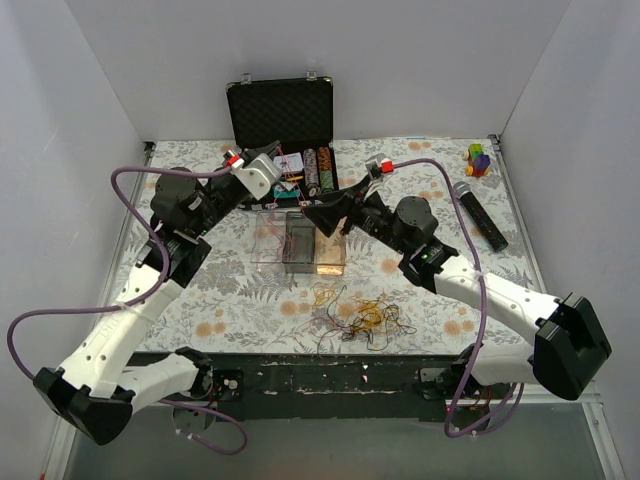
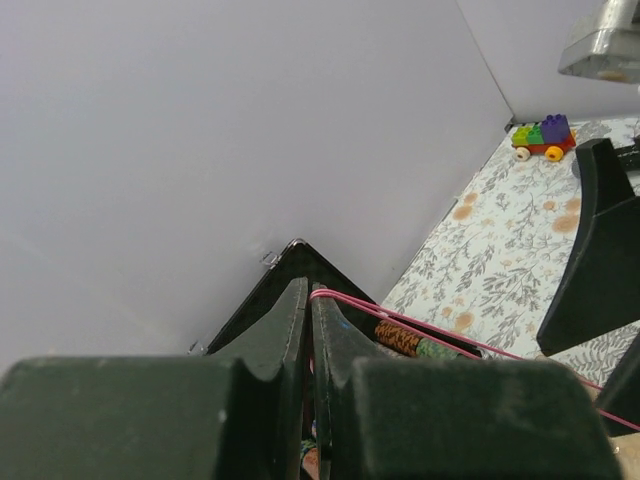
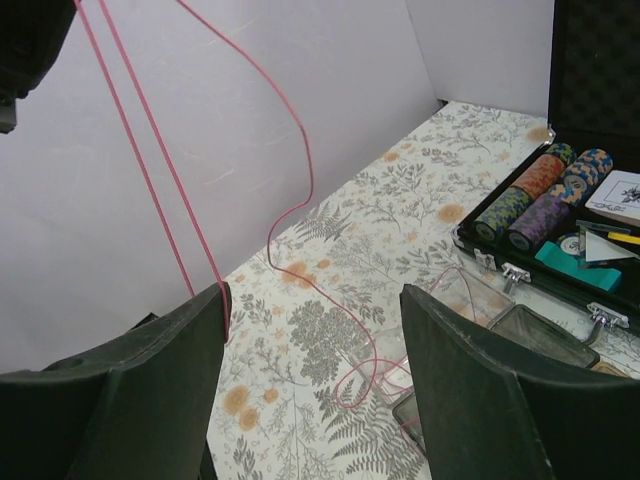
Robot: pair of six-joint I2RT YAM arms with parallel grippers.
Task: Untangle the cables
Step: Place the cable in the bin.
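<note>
The cables (image 1: 360,316) lie as a loose clump of yellow, brown and pink loops on the floral cloth near the front edge. One pink cable (image 2: 452,336) is lifted out of it. My left gripper (image 2: 308,292) is shut on this cable, held high in front of the black case (image 1: 282,112). From there the pink cable (image 3: 150,175) runs taut to my right gripper (image 3: 313,293), which is open; the strand hooks over its left finger (image 3: 190,340). Another length hangs down and curls on the cloth. In the top view the left gripper (image 1: 281,157) and right gripper (image 1: 318,215) are close together.
Clear plastic boxes (image 1: 298,243) stand on the cloth just below both grippers. The open case holds poker chips (image 3: 545,185) and cards. A black microphone (image 1: 481,215) and a toy of coloured bricks (image 1: 479,160) lie at the far right. White walls close in three sides.
</note>
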